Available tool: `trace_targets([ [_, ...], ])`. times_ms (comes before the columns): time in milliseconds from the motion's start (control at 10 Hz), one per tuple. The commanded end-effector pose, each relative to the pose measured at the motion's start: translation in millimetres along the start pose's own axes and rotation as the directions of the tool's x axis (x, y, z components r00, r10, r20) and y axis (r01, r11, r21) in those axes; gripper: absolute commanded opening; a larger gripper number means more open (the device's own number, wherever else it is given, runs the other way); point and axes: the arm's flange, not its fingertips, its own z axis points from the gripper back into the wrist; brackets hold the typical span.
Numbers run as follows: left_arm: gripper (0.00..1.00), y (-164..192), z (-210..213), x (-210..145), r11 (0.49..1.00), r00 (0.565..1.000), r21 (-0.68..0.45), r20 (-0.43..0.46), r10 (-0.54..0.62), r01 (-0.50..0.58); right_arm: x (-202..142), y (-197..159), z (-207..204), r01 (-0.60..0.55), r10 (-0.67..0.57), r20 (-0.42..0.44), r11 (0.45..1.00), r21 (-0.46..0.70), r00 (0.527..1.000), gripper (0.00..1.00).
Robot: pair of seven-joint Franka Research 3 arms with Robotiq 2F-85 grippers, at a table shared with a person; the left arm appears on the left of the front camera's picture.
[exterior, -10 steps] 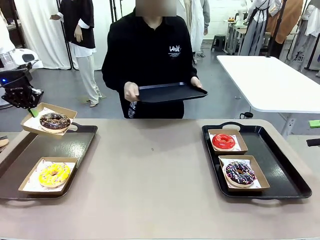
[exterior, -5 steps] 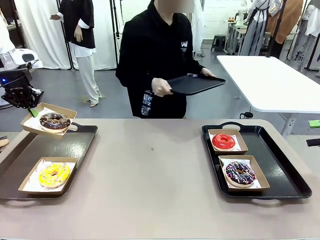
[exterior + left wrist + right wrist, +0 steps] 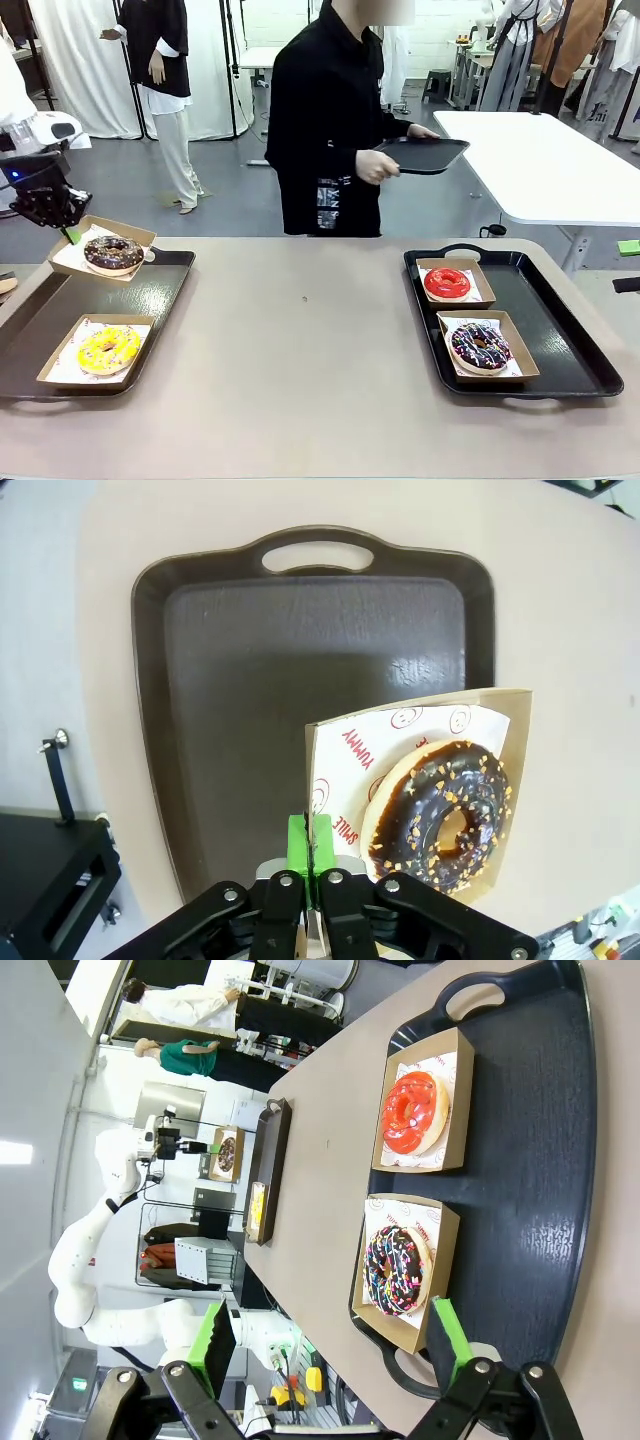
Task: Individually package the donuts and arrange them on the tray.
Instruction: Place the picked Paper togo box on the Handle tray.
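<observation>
My left gripper [image 3: 68, 231] is shut on the left rim of a cardboard box [image 3: 137, 236] that holds a chocolate donut [image 3: 113, 252]. It hangs tilted over the far end of the left dark tray [image 3: 150, 295]. In the left wrist view the green pads [image 3: 297, 842] pinch the box wall, with the nut-flecked donut [image 3: 446, 811] above the tray [image 3: 250, 680]. A yellow donut [image 3: 108, 348] lies boxed on that tray. On the right tray [image 3: 560, 330] sit a boxed red donut [image 3: 447, 283] and a boxed sprinkled chocolate donut [image 3: 481, 345]. My right gripper [image 3: 332, 1345] stands open to the right of the right tray [image 3: 530, 1160], facing the red donut [image 3: 413, 1112] and the sprinkled donut [image 3: 397, 1268].
A person in black stands at the far side, turned to the right and carrying a spare black tray [image 3: 425, 155] toward a white table [image 3: 540, 160]. The tan table [image 3: 300, 350] lies bare between the two trays.
The person has turned and carried the black tray to the right. My left gripper and its box have shifted slightly right and lower. The right arm holds still.
</observation>
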Motion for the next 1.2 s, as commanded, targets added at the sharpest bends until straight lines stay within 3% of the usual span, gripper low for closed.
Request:
trace_targets([
  [0, 0.01, -3.9, -26.0, 2.7, 0.997, 1.000, 0.077, 0.023, 0.013, -0.015, 0.3, 2.6, -1.0, 0.018, -0.018, 0.006, 1.000, -0.009, 1.000, 1.00],
  [300, 0.01, -7.2, -59.9, 17.9, 0.997, 1.000, 0.080, -0.004, 0.008, -0.008, 0.3, 2.6, -1.0, 0.018, -0.018, 0.006, 1.000, -0.009, 1.000, 1.00],
  [800, 0.01, -17.6, -79.1, 27.8, 0.997, 1.000, 0.072, -0.003, -0.003, 0.003, 0.3, 2.6, -1.0, 0.018, -0.018, 0.006, 1.000, -0.009, 1.000, 1.00],
  [900, 0.61, -18.2, -78.6, 28.9, 0.998, 1.000, 0.070, -0.006, -0.004, 0.005, 0.3, 2.6, -1.0, 0.018, -0.018, 0.006, 1.000, -0.009, 1.000, 1.00],
  [1000, 0.61, -17.2, -78.6, 27.6, 0.997, 1.000, 0.071, -0.003, -0.001, 0.002, 0.3, 2.6, -1.0, 0.018, -0.018, 0.006, 1.000, -0.009, 1.000, 1.00],
  [1100, 1.00, -17.1, -76.8, 28.1, 0.997, 1.000, 0.072, -0.002, -0.001, 0.001, 0.3, 2.6, -1.0, 0.018, -0.018, 0.006, 1.000, -0.009, 1.000, 1.00],
])
